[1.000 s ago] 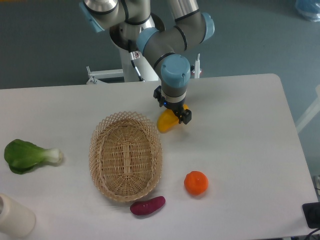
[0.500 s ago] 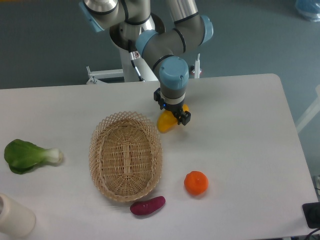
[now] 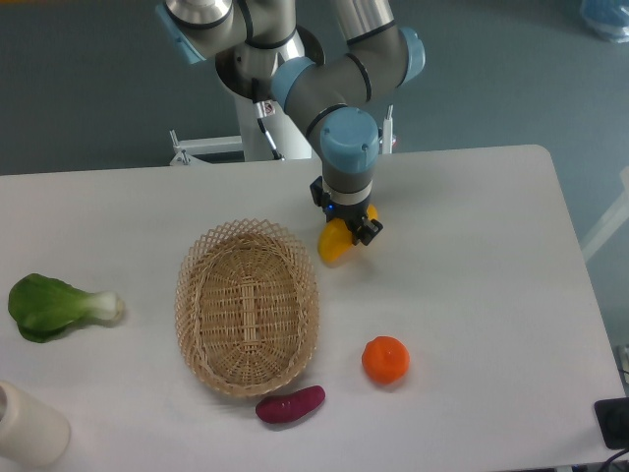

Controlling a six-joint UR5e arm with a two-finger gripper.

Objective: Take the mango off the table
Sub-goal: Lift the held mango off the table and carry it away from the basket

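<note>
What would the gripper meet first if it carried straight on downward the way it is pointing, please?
The mango, which already sits between the fingers of the gripper; directly beneath that is the white table. Its height above the tabletop is unclear.

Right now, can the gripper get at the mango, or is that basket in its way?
Probably yes. The gripper is already down over the mango, its fingers apparently closed on it. The wicker basket sits just to the side, apart from the fruit, and nothing else crowds it.
</note>
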